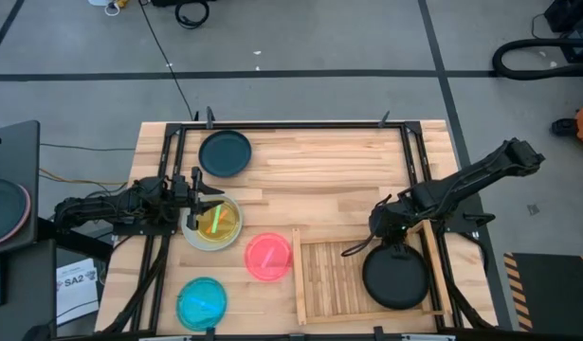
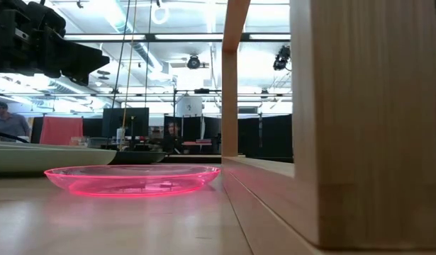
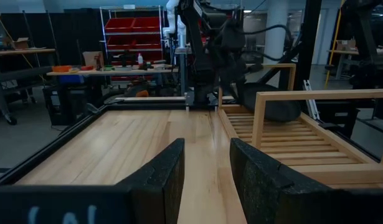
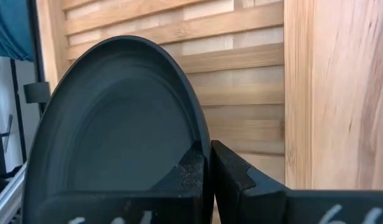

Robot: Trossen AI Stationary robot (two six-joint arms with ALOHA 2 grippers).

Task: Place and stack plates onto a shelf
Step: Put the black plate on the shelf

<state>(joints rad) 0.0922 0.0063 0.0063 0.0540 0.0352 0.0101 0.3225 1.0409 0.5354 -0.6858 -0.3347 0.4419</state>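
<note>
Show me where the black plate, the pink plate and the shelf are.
black plate (image 1: 395,277), high view, its centre.
pink plate (image 1: 268,256), high view, its centre.
shelf (image 1: 329,284), high view, its bare slats.

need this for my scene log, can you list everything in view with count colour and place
black plate: 1, black, on the right side of the shelf, rim pinched by the right gripper
dark teal plate: 1, far left of the table
pale plate: 1, whitish, left of centre, under the yellow-green plate
yellow-green plate: 1, translucent, stacked on the pale plate
pink plate: 1, translucent, just left of the shelf
cyan plate: 1, translucent, near left corner
shelf: 1, light wood, slatted, right half of the table
table: 1, light planks
left gripper: open, over the stacked pair
right gripper: shut on the black plate
</note>
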